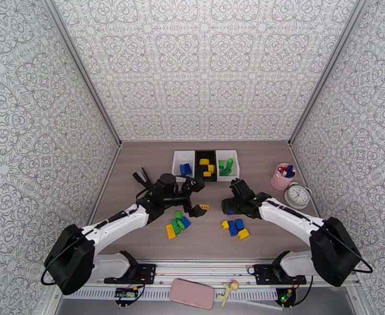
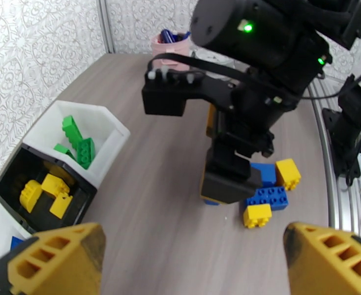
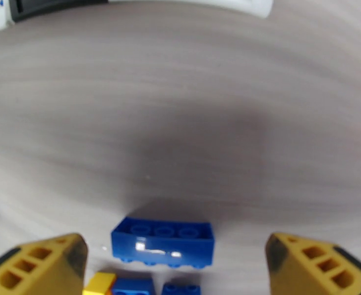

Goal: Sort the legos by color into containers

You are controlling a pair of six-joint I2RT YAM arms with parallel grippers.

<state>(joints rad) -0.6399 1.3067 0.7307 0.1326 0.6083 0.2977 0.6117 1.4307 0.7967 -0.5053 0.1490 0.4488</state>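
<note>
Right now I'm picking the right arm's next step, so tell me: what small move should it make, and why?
Probably lower and close on the blue brick. The right fingers stand open, one on each side of it, and it lies unsorted on the table.

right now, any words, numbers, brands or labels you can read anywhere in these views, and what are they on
No text in any view is clear enough to quote.
Dial of the clock: numerals too small to read.
Studs of the blue brick: blurred, so I cannot tell whether they carry any lettering.
</note>
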